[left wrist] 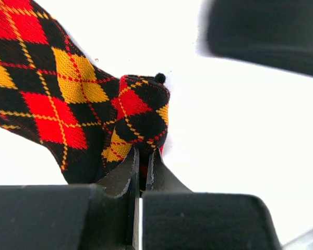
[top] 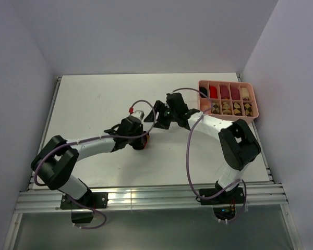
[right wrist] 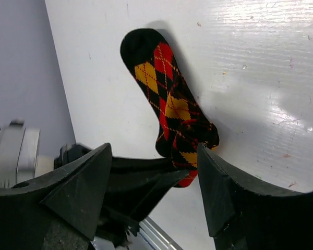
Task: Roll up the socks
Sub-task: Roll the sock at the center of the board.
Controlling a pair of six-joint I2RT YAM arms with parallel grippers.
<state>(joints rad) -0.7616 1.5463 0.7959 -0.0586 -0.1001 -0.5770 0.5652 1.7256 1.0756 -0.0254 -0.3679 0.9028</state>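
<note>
Black-red-orange sock (right wrist: 167, 104) lies mid-frame on the white surface (right wrist: 250, 78); my left claw (left wrist: 141, 156) pinches its folded end, my right claw (right wrist: 154, 151) stands open.

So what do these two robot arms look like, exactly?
The left arm and right arm are white tubes with chunky black joints, and a thin purple cable loops along each. The left gripper and right gripper are matte black, each with two wedge-shaped fingers.
</note>
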